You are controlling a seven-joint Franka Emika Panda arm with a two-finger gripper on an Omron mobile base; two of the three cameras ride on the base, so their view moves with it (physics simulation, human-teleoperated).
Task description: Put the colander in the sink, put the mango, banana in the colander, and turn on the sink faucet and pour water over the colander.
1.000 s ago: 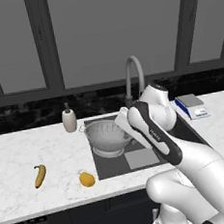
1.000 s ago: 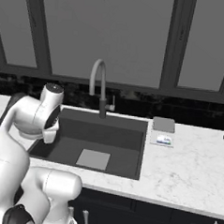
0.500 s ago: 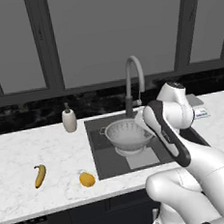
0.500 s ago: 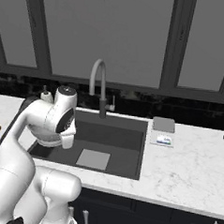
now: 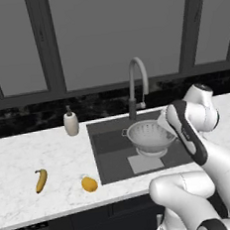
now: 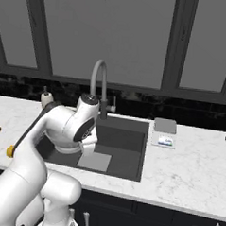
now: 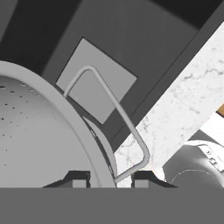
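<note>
I have the colander (image 5: 150,136) over the sink (image 5: 109,155), above the lighter square at the basin's bottom; from the left base view I cannot tell whether its base touches the floor of the basin. In the hand view the gripper (image 7: 108,178) straddles the colander's rim (image 7: 83,131): one fingertip sits inside the bowl, the other outside by the wire handle (image 7: 117,113), so the fingers are clenched on the rim. The handle loop stands out over the sink's grey square (image 7: 97,76) in that view.

The faucet (image 5: 136,85) rises behind the basin, its spout arching toward the colander's back edge. I see no water running.

On the counter (image 5: 36,154) left of the sink, the banana (image 5: 41,180) lies well apart from the basin, and the mango (image 5: 89,183) sits between it and the sink, near the front edge. A soap dispenser (image 5: 71,122) stands at the back, beside the sink's left rear corner. In the right base view the arm hides most of the colander, and a small kitchen scale (image 6: 164,132) rests just right of the sink.
</note>
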